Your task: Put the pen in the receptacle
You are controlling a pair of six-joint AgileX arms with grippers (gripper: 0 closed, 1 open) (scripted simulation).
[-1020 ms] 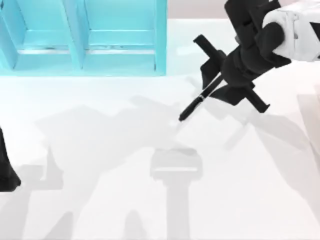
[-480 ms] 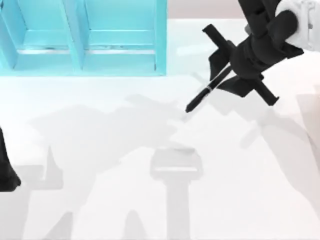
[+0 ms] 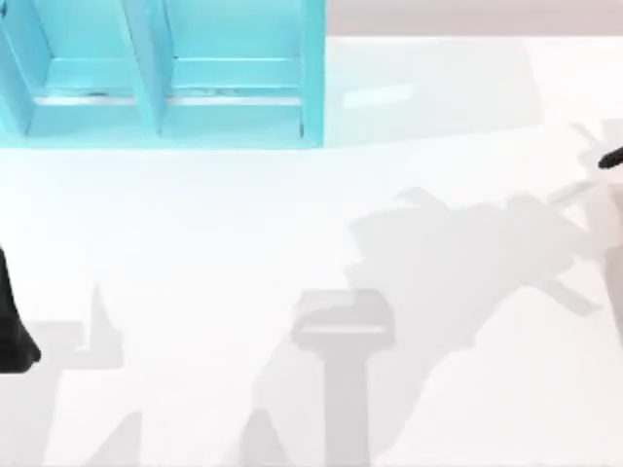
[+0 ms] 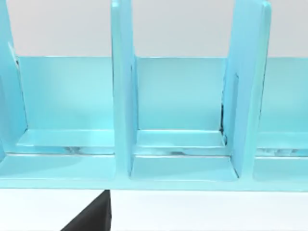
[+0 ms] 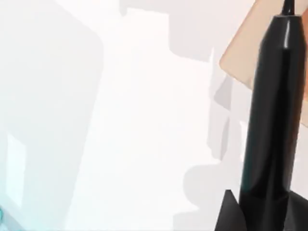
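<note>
Right arm has swung off toward the right edge of the top view since half a second ago; only a dark tip (image 3: 611, 161) remains at the frame's right edge, whether gripper or pen I cannot tell. Right wrist view: the pen (image 5: 272, 110) runs up the right of frame, base seated between dark gripper parts; judged clamped on it. Blue divided rack (image 3: 165, 78) sits upper left; carry now heads away from it. Left arm (image 3: 12, 331) parked at left edge; its fingers unreadable.
</note>
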